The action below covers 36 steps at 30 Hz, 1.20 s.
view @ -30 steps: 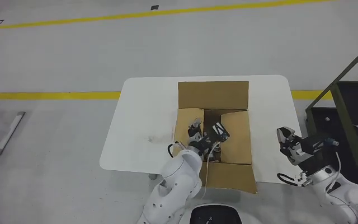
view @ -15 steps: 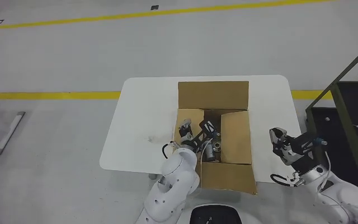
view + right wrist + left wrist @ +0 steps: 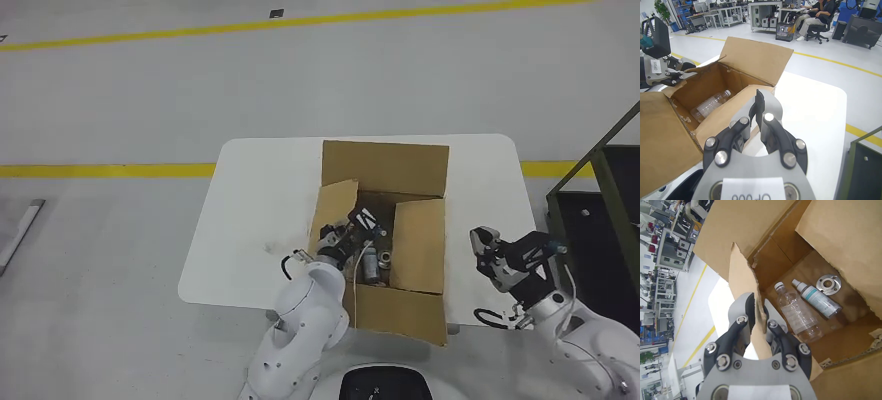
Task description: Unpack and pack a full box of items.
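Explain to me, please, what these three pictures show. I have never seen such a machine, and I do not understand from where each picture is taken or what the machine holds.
This is a robot with two arms; each ends in a gripper, a two-fingered clamp. One picture looks down from a camera above the arms; each of the other two comes from a camera on one wrist. On the white table stands an open cardboard box. The left gripper is closing on the box's side flap. Inside lie a clear plastic bottle, a spray bottle and a metal ring with holes. The right gripper is shut, holds nothing, and hangs above the table beside the box.
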Each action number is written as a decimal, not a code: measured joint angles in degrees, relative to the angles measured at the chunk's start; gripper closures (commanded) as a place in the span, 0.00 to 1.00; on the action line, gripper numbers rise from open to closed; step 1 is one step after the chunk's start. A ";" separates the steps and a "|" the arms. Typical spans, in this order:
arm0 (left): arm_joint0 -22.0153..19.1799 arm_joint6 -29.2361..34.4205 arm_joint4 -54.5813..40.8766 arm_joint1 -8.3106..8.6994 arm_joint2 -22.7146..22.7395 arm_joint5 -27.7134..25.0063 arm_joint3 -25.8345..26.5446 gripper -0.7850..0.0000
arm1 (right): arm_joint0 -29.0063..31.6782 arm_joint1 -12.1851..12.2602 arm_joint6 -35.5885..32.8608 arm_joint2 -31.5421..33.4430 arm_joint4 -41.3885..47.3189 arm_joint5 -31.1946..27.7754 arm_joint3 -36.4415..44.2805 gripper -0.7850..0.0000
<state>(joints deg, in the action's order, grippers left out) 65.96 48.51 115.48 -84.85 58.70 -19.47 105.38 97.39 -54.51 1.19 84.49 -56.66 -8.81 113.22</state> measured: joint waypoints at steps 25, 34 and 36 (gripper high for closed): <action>0.02 0.90 0.03 0.64 9.22 2.15 4.10 0.00 | -14.81 -1.52 -15.85 -7.98 0.30 -7.91 -10.52 1.00; -0.09 -0.84 8.38 1.61 12.34 0.11 1.06 0.00 | -15.25 -1.87 -16.16 -7.82 0.86 -8.14 -11.54 1.00; 0.52 -1.70 10.73 1.74 12.62 0.27 0.42 0.00 | -15.41 -1.95 -16.28 -7.81 1.33 -8.29 -11.86 1.00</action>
<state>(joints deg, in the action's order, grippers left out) 66.48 46.80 126.20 -83.11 71.32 -19.20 105.80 81.98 -56.46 -15.09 76.68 -55.33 -17.10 101.36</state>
